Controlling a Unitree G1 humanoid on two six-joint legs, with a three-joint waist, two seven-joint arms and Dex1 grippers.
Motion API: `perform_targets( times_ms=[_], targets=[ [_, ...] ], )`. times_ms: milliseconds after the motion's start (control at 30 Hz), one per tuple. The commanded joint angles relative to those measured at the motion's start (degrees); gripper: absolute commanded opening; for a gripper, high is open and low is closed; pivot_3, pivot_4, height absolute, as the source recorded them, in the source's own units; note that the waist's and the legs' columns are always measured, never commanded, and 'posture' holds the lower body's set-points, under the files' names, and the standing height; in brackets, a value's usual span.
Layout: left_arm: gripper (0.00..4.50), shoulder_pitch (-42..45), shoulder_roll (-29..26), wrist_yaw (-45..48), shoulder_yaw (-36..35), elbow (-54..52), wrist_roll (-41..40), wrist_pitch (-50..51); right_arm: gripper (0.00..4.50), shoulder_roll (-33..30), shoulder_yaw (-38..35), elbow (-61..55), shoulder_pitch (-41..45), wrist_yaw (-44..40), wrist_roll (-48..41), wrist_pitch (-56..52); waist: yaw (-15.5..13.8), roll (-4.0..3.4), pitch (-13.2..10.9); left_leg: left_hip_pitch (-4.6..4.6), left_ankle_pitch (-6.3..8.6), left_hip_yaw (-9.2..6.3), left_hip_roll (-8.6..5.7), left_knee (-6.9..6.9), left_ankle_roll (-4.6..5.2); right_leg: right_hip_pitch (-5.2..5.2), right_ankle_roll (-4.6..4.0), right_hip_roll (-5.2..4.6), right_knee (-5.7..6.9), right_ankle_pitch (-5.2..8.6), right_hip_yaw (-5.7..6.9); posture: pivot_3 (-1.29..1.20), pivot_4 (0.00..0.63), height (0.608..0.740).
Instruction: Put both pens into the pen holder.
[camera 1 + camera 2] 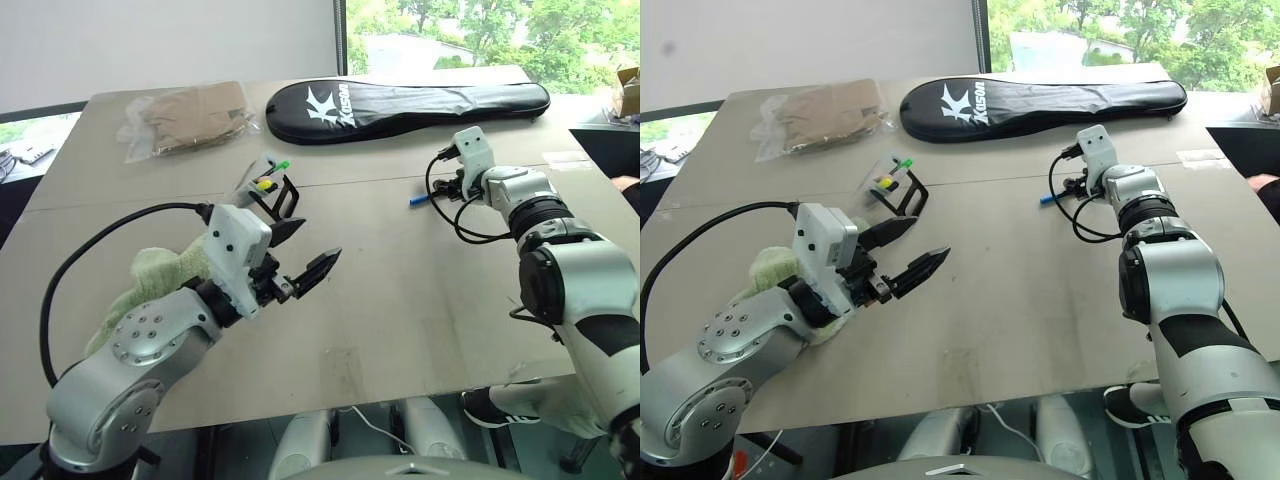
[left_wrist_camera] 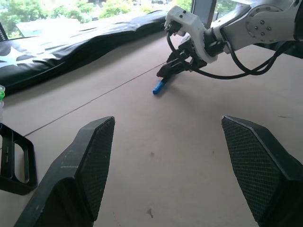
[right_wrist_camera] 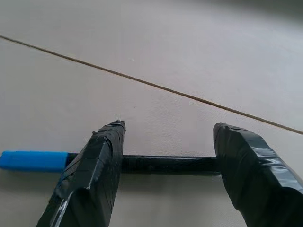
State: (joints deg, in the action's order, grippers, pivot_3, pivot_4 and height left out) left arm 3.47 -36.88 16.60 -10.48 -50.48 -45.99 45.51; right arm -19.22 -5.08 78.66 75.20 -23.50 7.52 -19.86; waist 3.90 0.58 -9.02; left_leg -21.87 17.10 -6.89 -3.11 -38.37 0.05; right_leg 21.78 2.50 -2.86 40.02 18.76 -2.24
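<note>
Our room: a table by a window

We see a wide tan table (image 1: 400, 300) with a seam across it, a white wall (image 1: 170, 40) behind, and a window (image 1: 480, 30) giving daylight and green trees; a dark desk (image 1: 610, 140) stands at the right.

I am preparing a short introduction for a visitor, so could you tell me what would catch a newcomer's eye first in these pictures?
First, the right claw low over the table, fingers open astride a dark pen with a blue end. Next, the long black racket bag along the far edge. Then the left claw, open and empty, near the pen holder with its green- and yellow-tipped markers.
</note>
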Motion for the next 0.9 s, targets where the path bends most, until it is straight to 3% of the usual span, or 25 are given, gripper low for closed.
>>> perform_targets(
  times_ms=[33, 367, 900],
  targets=[
    [3.73, 0.75, -0.27, 1.18, 0.61, 0.12, 1.18, -1.81, 3.16, -0.73, -2.82, -1.56, 1.07, 1.46, -2.73, -0.91, 0.21, 0.00, 0.00, 0.00, 0.00, 0.01, 0.00, 0.00, 0.00, 0.01, 0.00, 0.00, 0.00, 0.00, -0.01, 0.00, 0.150, 0.740],
    [3.73, 0.42, 0.12, 2.64, 1.60, 0.77, 2.57, -2.67, 3.16, 0.23, -12.32, -2.78, 3.78, 14.12, -11.61, -5.00, 0.24, -0.02, -0.01, 0.01, 0.00, 0.07, 0.03, 0.02, 0.00, 0.01, 0.00, 0.04, 0.01, 0.00, -0.06, 0.00, 0.150, 0.740],
    [3.73, 0.21, 0.50, 3.41, 2.55, 0.92, 3.42, -2.34, 3.16, 6.75, -18.50, -3.60, 7.49, 39.84, -18.35, -14.17, 0.35, -0.03, -0.01, 0.03, 0.00, 0.13, 0.08, 0.05, 0.00, 0.03, 0.00, 0.10, 0.05, 0.00, -0.09, 0.00, 0.150, 0.740]
  ],
)
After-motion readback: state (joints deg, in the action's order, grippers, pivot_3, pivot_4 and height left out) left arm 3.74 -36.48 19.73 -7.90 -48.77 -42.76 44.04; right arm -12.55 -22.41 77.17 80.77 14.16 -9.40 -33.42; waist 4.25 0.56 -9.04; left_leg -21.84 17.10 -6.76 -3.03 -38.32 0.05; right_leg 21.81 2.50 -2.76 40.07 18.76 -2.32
